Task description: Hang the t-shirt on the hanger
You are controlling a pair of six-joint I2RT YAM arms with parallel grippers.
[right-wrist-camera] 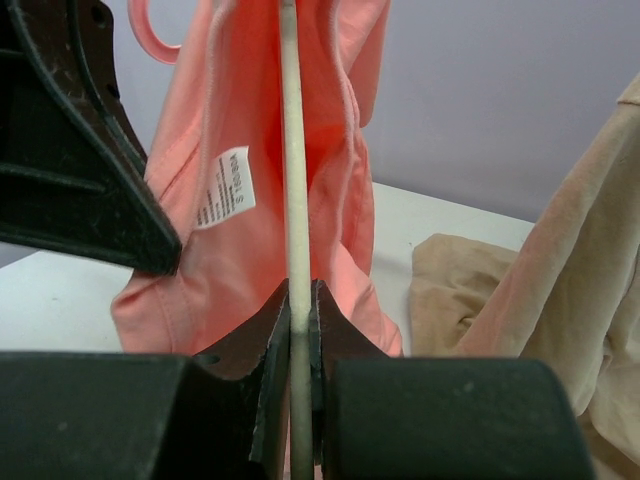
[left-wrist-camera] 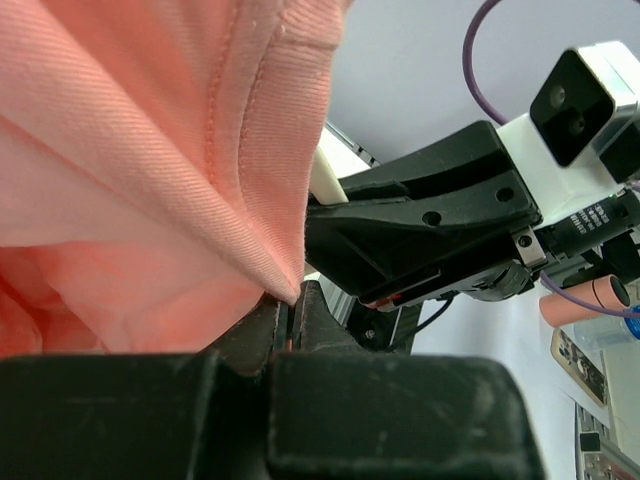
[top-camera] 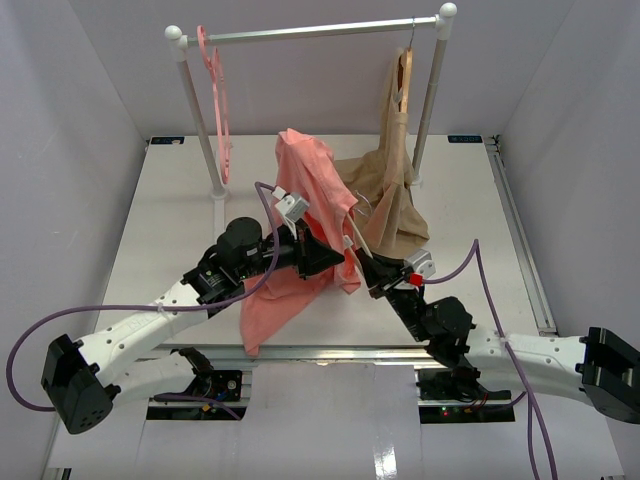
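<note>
The salmon-pink t-shirt [top-camera: 300, 190] hangs lifted above the table's middle, its lower part trailing down to the front edge. My left gripper [top-camera: 325, 258] is shut on a fold of its hem; in the left wrist view the jaws [left-wrist-camera: 291, 302] pinch the fabric [left-wrist-camera: 150, 180]. My right gripper [top-camera: 372, 268] is shut on a thin cream-white rod of the hanger [top-camera: 357, 238]. In the right wrist view the jaws [right-wrist-camera: 300, 292] clamp the rod [right-wrist-camera: 292, 150], which runs up into the t-shirt [right-wrist-camera: 240, 250] beside its white label. The rest of the hanger is partly hidden by the fabric.
A clothes rail [top-camera: 310, 32] stands at the back, with a pink hanger [top-camera: 215, 90] on its left end. A beige garment [top-camera: 390, 190] on a brown wooden hanger [top-camera: 403, 75] hangs at the right end, draping onto the table just right of my grippers.
</note>
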